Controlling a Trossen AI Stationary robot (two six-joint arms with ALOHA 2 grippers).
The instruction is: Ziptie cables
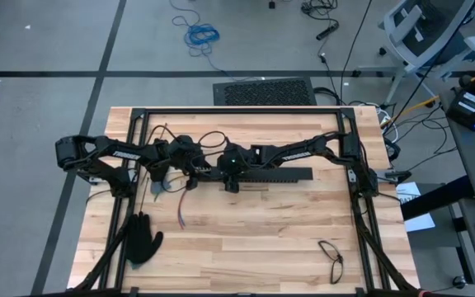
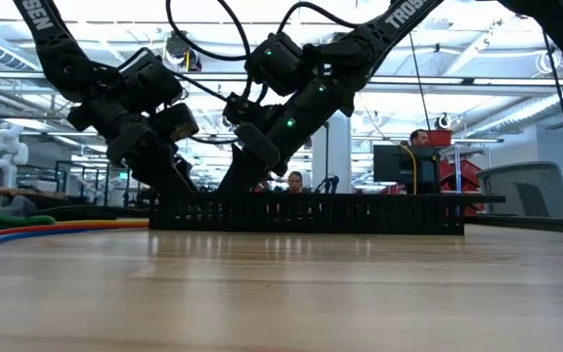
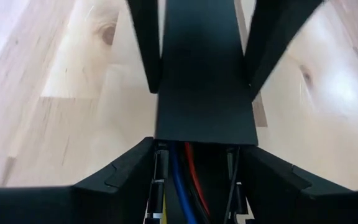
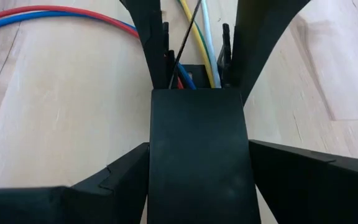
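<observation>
At the frame's center, our left gripper and right gripper each clamped the slotted black bar, steadying it so the cables stayed channelled for tying.

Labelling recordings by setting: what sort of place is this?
Probably a robotics lab or open workshop: a wooden table on bare floor, loose floor cables, an office chair, and people at monitors behind.

Right gripper straddles the black slotted bar, fingers either side. Cables run in its channel, red and blue curving away over the wooden table
</observation>
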